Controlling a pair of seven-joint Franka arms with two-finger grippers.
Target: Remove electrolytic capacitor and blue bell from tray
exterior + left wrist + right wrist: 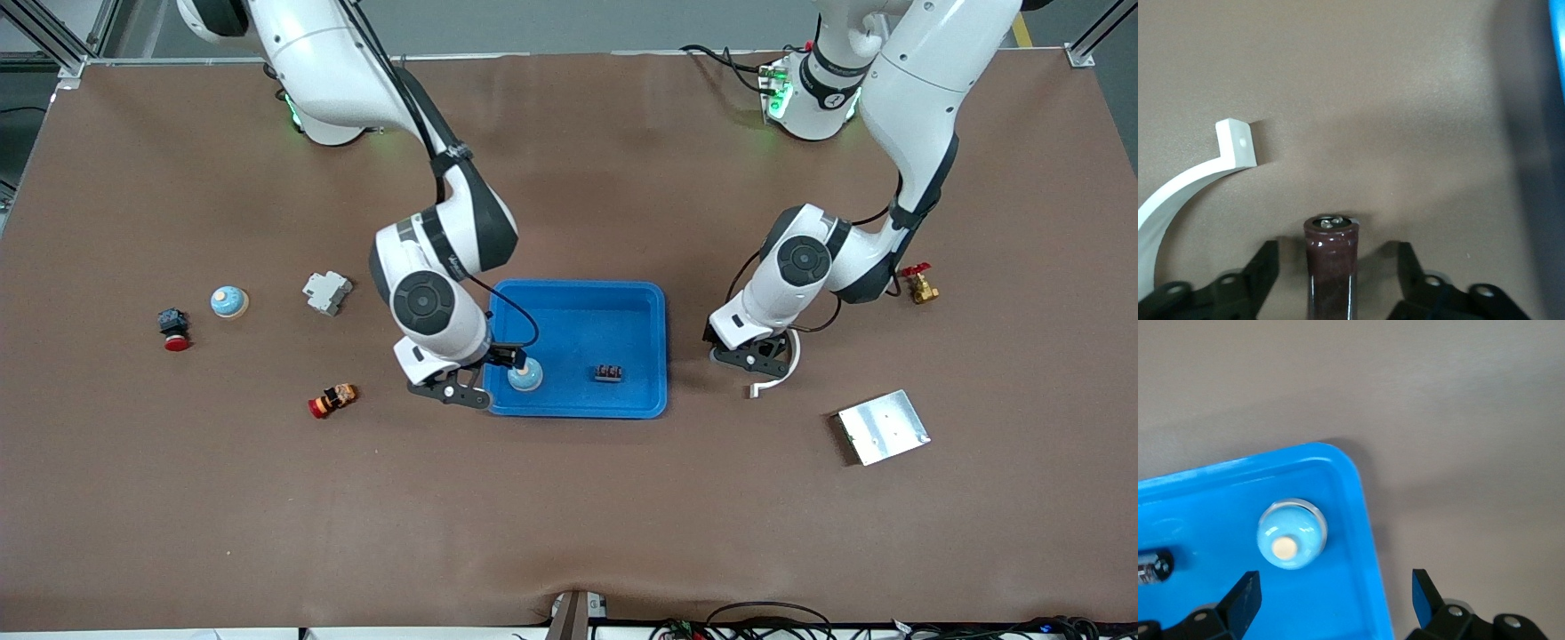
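Though between left fingers (1266,261), capacitor (1331,263) ungripped.

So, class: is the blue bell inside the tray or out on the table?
Inside. The blue bell sits upright on the tray floor near a corner, with the open right hand above it.

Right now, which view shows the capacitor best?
Left wrist view: the capacitor stands between the left pincer's open fingers, its dark red body and metal terminals plain. In the front view the left arm hides it; the right wrist view shows only the bell and part of a dark object in the tray.
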